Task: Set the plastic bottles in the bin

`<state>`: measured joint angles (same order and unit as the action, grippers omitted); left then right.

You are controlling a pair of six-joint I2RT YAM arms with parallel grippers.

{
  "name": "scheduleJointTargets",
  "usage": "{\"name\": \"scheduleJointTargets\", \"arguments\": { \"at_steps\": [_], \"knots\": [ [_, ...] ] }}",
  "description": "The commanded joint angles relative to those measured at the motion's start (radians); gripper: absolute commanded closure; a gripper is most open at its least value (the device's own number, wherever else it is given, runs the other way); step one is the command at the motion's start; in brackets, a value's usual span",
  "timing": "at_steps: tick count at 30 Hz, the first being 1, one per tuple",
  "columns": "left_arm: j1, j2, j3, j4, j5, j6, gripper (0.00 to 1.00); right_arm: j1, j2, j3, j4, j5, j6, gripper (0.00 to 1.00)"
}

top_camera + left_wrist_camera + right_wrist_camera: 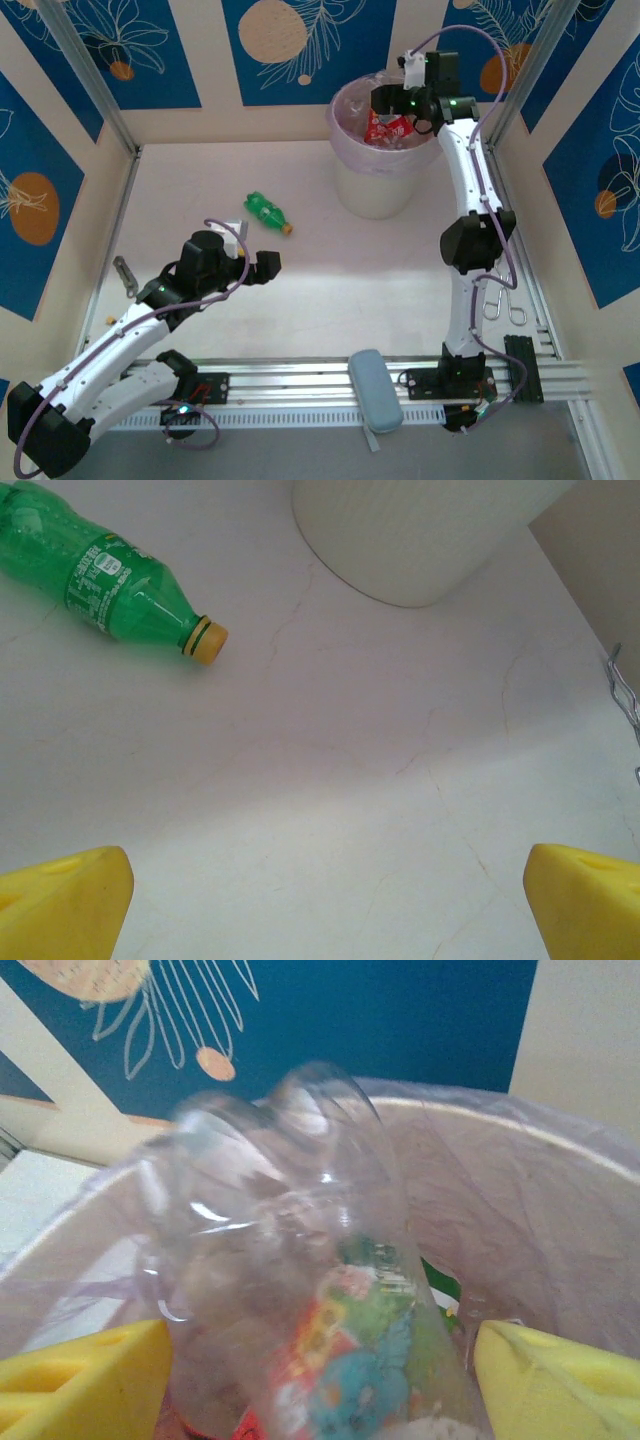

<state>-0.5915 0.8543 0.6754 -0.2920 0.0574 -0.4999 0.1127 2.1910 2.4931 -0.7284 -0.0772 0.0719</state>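
A green bottle (267,212) with a yellow cap lies on its side on the table, left of the bin; in the left wrist view the green bottle (100,580) sits at the upper left. My left gripper (258,255) (328,910) hovers open near it, nothing between its fingers. The white bin (370,190) (420,530) with its pale lilac liner (520,1190) stands at the back. Over its mouth my right gripper (392,115) (320,1390) is letting go of a clear bottle (385,128) (300,1260) with a red and green label, blurred. More bottles lie inside the bin.
A pale blue case (375,390) rests on the front rail. A metal tool (125,275) lies by the left wall and wire clips (500,300) (625,700) by the right wall. Patterned walls enclose the table on three sides.
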Motion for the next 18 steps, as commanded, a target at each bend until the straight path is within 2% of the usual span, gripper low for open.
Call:
{"name": "scheduleJointTargets", "arguments": {
  "at_steps": [1,6,15,18],
  "knots": [
    [-0.003,0.002,-0.014,0.032,-0.012,-0.009,0.0,-0.016,-0.092,-0.001,0.004,-0.031,0.035,0.2],
    [-0.003,0.002,-0.019,0.035,-0.007,-0.014,0.0,-0.018,-0.074,-0.002,0.018,-0.06,0.066,0.21],
    [-0.002,-0.028,-0.021,0.006,-0.019,-0.014,0.0,-0.026,0.032,0.077,-0.003,-0.073,0.093,0.32],
    [-0.003,-0.032,-0.025,0.006,-0.023,-0.015,0.0,-0.023,0.03,0.051,-0.02,-0.09,0.089,0.36]
  ]
}}
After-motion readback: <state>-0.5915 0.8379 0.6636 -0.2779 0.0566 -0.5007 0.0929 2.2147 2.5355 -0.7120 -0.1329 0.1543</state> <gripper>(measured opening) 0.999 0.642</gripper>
